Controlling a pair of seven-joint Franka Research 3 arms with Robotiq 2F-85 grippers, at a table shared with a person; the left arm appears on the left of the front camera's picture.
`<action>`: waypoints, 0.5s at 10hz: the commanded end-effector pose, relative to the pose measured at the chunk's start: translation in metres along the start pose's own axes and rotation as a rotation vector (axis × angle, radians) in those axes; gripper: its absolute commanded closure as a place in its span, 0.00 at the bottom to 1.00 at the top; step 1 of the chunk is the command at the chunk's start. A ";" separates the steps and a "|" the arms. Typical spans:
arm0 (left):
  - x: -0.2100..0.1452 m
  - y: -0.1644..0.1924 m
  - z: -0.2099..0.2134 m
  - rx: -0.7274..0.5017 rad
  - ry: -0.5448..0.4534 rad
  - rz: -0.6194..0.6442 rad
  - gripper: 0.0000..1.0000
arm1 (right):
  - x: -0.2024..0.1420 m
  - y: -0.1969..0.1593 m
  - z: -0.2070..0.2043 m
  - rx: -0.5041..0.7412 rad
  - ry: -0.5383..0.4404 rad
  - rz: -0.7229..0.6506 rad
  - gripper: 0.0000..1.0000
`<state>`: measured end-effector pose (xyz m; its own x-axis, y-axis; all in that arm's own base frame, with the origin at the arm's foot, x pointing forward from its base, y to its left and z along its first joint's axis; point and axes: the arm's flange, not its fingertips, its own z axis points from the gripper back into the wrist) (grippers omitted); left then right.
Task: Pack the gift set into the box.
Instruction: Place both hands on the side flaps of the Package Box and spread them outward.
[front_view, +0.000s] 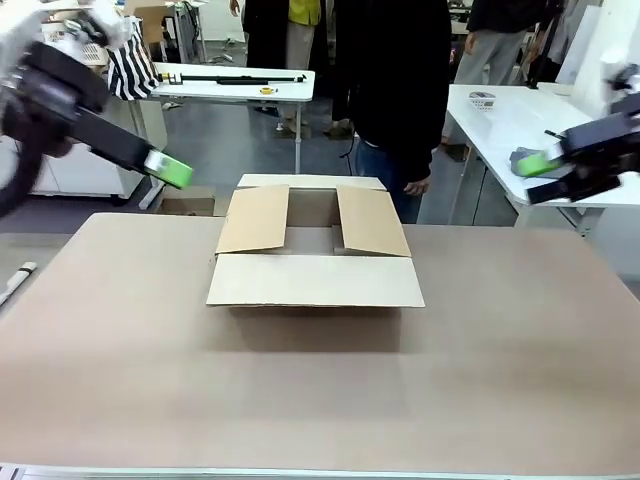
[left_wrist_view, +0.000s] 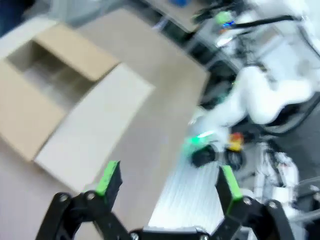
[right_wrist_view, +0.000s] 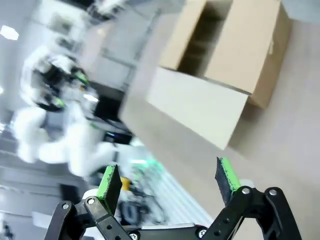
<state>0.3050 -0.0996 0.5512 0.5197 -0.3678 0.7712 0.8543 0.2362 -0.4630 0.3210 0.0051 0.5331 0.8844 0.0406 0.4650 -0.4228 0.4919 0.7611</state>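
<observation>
— Where's the box (front_view: 314, 262)?
— Mid-bench (front_view: 120, 380), white flaps spread. The left claw (left_wrist_view: 167, 180) is raised at its ten o'clock and the right claw (right_wrist_view: 170, 180) at two, both with fingers apart and empty.
— Handling?
— Probably light, stiff card, but the flaps bend. Grip a wall edge.

Looks down past the left gripper (left_wrist_view: 168, 176), fingers spread wide, green pads (left_wrist_view: 109, 178) facing each other. Takes in the box (left_wrist_view: 70, 95) at upper left, standing on the brown table (left_wrist_view: 165, 85) with white flaps (left_wrist_view: 95, 135) folded outward and tan ones inward. Catches a blurred white arm (left_wrist_view: 270, 95) at right, past the table's pale ribbed edge.
</observation>
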 end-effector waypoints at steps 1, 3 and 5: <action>-0.029 0.035 0.025 -0.436 -0.164 0.211 0.00 | -0.010 -0.024 0.028 0.374 -0.399 -0.381 0.00; -0.063 0.055 0.034 -0.417 -0.298 0.293 0.00 | -0.007 -0.027 0.016 0.260 -0.437 -0.359 0.00; -0.042 0.037 0.053 -0.399 -0.283 0.136 0.00 | -0.003 -0.025 0.049 0.203 -0.191 -0.211 0.00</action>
<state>0.3322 -0.0084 0.4957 0.7405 -0.0085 0.6720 0.6669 -0.1138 -0.7364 0.3268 -0.0552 0.5301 0.9118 -0.3022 0.2779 -0.2135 0.2290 0.9497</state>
